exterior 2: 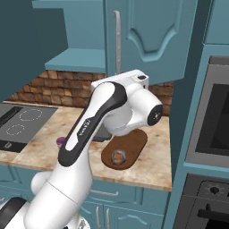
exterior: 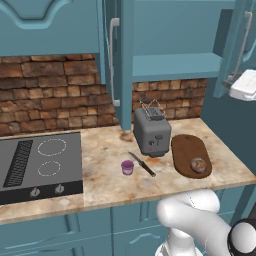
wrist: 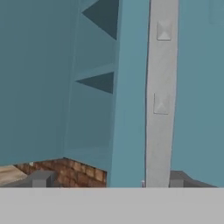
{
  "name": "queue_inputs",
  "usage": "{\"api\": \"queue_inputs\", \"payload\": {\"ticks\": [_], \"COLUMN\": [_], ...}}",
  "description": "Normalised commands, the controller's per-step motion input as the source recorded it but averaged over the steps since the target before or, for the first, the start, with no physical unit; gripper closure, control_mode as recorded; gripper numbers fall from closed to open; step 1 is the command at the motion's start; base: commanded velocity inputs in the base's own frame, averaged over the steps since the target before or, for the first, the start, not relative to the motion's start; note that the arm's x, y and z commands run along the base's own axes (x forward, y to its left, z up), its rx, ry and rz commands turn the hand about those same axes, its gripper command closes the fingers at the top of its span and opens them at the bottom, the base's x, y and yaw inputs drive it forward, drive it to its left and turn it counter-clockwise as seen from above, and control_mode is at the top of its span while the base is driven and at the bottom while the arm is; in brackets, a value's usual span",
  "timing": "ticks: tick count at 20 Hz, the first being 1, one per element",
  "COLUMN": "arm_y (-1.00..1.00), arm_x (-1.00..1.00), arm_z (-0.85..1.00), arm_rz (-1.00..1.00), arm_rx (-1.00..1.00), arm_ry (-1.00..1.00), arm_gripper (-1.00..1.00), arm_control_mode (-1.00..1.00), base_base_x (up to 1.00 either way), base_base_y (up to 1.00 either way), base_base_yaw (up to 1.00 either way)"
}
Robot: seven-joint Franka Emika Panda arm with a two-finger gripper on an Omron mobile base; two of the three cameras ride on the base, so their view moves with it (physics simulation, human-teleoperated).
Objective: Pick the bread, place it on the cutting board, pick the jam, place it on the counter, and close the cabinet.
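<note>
Hand view places the gripper hard up against the right-hand door of the cabinet, its bar handle standing between the two fingertips; jaws spread, grasping nothing.

Task items, located from the toaster: bread lies on the cutting board just to its right; jam stands on the counter in front of it and to its left; a knife lies between jam and toaster.

Risks, as judged: fingers may slide off the handle or door edge, leaving it ajar; a wide elbow swing could sweep the board; the left door also stands open and may be overlooked.

Count: one bread, one jam, one board, one toaster, one knife, two open doors.
</note>
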Motion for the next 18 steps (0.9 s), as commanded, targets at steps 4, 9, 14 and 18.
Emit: {"api": "queue_inputs", "payload": {"ticks": [4,9,14,18], "arm_y": [0.3,0.29,0.28,0.27], "arm_x": [0.39,0.39,0.42,0.44], "arm_z": [0.05,0.04,0.02,0.03], "arm_rz": [-0.04,-0.04,-0.04,-0.04], "arm_rx": [0.0,0.0,0.0,0.0], "arm_ry": [-0.02,-0.02,-0.01,-0.01], "arm_gripper": [-1.0,-1.0,-1.0,-1.0], "arm_control_mode": [-1.0,-1.0,-1.0,-1.0], "base_base_x": [0.0,0.0,0.0,0.0], "base_base_y": [0.0,0.0,0.0,0.0], "base_base_yaw": [0.0,0.0,0.0,0.0]}}
